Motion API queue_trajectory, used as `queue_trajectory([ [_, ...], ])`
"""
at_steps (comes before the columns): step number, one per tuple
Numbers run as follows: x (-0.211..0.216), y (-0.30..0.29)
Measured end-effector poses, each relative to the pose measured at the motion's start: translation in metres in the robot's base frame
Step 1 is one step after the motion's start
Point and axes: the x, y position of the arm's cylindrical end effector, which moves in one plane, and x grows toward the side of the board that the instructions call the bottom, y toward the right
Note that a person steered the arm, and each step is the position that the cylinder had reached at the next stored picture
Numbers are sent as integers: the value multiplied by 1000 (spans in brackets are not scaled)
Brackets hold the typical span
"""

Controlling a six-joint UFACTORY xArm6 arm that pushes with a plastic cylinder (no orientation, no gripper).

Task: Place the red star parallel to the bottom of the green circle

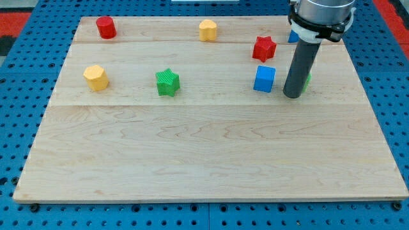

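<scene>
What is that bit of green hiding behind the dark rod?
A green block, only a sliver showing past the rod, whose tip rests just in front of it. Its shape is covered. The blue cube sits to the view's left.

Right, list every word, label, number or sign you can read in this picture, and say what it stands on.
None: no readable text shows.
Wooden board: bare grain only.
Red star, blue cube and the other blocks: plain faces.
Rod above my tip, beside a mostly hidden green block: no marking visible.
</scene>
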Motion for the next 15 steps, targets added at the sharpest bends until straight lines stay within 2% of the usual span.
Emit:
queue_trajectory([
  [2, 38, -25],
  [3, 80, -38],
  [4, 82, -64],
  [5, 15, -86],
  [7, -65, -144],
  [8, -128, -144],
  [9, -169, -106],
  [10, -171, -36],
  [11, -153, -15],
  [13, -97, -119],
  [14, -162, -101],
  [15, -151, -31],
])
